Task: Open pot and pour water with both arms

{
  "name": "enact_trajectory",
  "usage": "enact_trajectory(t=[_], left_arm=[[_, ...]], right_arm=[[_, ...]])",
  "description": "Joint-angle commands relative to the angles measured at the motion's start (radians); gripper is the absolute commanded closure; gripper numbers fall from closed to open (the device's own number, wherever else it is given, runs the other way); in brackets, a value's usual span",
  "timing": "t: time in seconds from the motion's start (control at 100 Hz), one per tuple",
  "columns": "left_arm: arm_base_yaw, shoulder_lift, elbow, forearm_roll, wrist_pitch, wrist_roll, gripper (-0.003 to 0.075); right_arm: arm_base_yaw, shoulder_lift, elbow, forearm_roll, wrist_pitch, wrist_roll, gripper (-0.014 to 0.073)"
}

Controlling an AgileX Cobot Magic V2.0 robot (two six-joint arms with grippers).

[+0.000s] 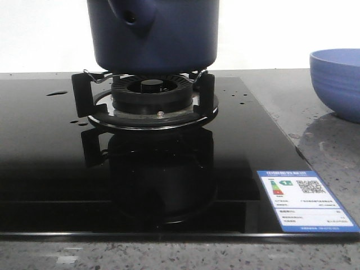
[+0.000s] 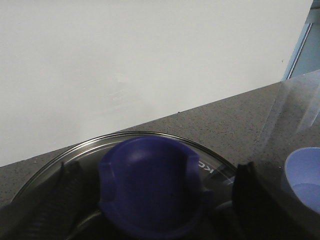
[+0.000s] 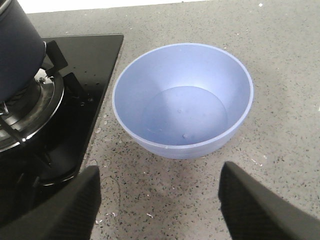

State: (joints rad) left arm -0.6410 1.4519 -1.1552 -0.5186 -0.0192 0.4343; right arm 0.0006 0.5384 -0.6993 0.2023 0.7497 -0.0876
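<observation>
A navy pot [image 1: 153,35] sits on a stove burner [image 1: 151,95]. The left end effector [image 2: 150,200] straddles its lid knob [image 2: 150,187]; grip unclear. The right end effector [image 3: 160,200] hangs released above a blue bowl [image 3: 182,100]

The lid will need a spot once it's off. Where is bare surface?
Bare: the stone counter beyond the bowl, and the black glass in front of the burner. Crowded: the strip between bowl and hob edge.
</observation>
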Motion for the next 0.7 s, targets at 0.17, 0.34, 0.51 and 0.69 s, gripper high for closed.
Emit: enact_trajectory(t=[0.17,0.34,0.51,0.69], left_arm=[[0.010,-0.018,-0.031,-0.007,-0.072,0.000,0.0152],[0.010,-0.014,-0.031,-0.007,-0.076,0.000,0.0152],[0.010,-0.014,-0.031,-0.007,-0.078,0.000,0.0153],[0.010,-0.013,-0.031,-0.007,-0.078,0.000,0.0154]], right_arm=[[0.001,0.012,-0.037,0.001,-0.065,-0.009,0.0139],[0.001,0.012,-0.037,0.001,-0.065,-0.009,0.0139],[0.001,0.012,-0.037,0.001,-0.065,-0.009,0.0139],[0.001,0.012,-0.037,0.001,-0.065,-0.009,0.0139]])
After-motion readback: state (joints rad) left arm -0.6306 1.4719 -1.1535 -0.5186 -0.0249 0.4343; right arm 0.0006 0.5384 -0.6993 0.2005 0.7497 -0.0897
